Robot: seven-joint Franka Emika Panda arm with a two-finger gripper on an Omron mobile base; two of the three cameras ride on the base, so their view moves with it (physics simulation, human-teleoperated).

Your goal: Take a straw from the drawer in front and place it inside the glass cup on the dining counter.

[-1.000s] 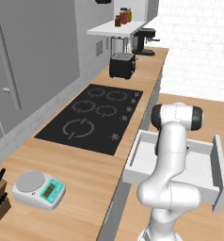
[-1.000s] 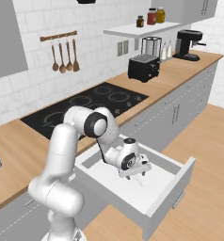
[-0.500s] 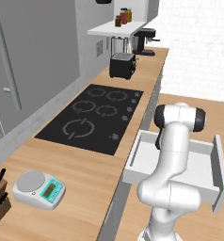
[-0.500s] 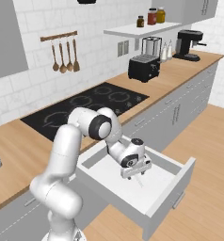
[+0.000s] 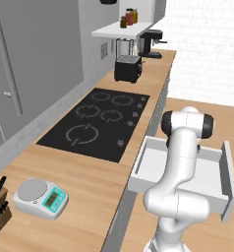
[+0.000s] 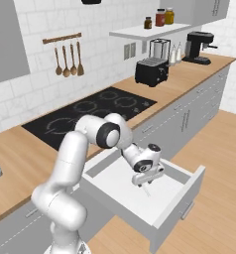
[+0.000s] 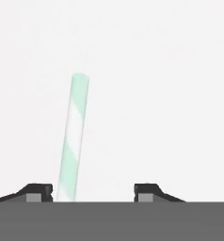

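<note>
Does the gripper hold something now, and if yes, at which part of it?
Nothing is held yet. The gripper is open inside the drawer, and the straw lies between its fingertips, close to one, not clamped.

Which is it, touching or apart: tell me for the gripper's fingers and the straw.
Cannot tell. In the hand view the straw runs down right beside one fingertip, well clear of the other, but its lower end is cut off at the frame's bottom.

Bright, even rendered light, soft faint shadows, slightly blurry, no glare.
</note>
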